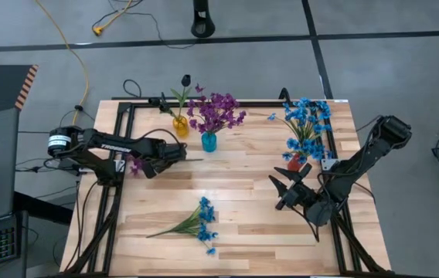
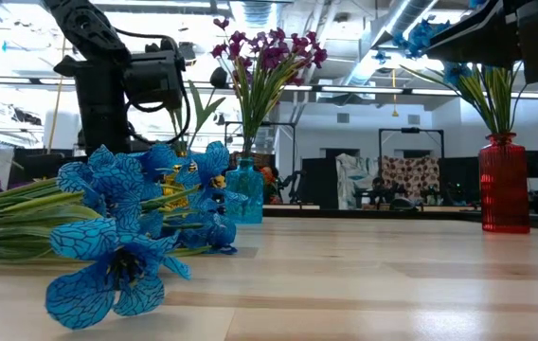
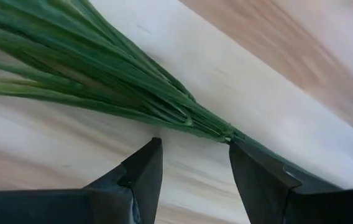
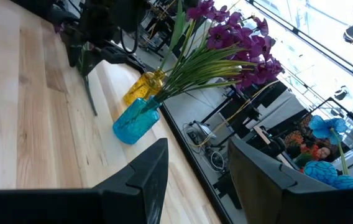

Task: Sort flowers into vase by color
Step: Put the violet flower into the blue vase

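A purple-blossomed sprig [image 1: 135, 165] lies on the table's left side under my left arm, with its thin stem [image 1: 196, 160] pointing right. My left gripper [image 1: 179, 151] is open and low over it. In the left wrist view its fingers [image 3: 192, 146] stand astride the point where the green leaves [image 3: 102, 68] gather into the stem. A blue sprig [image 1: 196, 222] lies flat near the near edge [image 2: 127, 227]. My right gripper [image 1: 281, 189] [image 4: 195, 149] is open and holds nothing, above the table beside the red vase [image 1: 294, 162]. My left gripper is open over the purple sprig's stem where the leaves join it [image 3: 226, 134], coming from above with the fingers across the stem. The stem runs under one finger [image 3: 257, 174]. I cannot tell whether that finger touches it. The sprig lies on the table.
Three vases stand along the far side. A yellow one [image 1: 180, 123] holds a dark flower, a teal one [image 1: 209, 141] holds purple flowers, and the red one [image 2: 504, 185] holds blue flowers. Bare wood lies between the arms at the table's middle.
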You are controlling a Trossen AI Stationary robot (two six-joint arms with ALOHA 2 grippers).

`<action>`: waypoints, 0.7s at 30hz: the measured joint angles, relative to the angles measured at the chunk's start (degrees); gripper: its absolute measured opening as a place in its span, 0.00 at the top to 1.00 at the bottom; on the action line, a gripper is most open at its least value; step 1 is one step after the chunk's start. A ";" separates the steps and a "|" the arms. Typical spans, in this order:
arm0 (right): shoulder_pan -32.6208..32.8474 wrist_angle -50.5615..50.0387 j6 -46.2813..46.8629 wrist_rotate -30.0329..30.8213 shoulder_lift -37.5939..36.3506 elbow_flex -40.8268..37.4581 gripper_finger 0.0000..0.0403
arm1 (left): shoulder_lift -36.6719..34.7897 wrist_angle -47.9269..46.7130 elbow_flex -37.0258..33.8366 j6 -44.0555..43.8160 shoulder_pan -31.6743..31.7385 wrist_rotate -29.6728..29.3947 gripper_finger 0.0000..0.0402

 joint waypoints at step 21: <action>0.00 0.00 -0.02 0.00 0.00 0.00 0.52 | 0.05 8.83 -0.23 -3.40 0.58 -5.88 0.58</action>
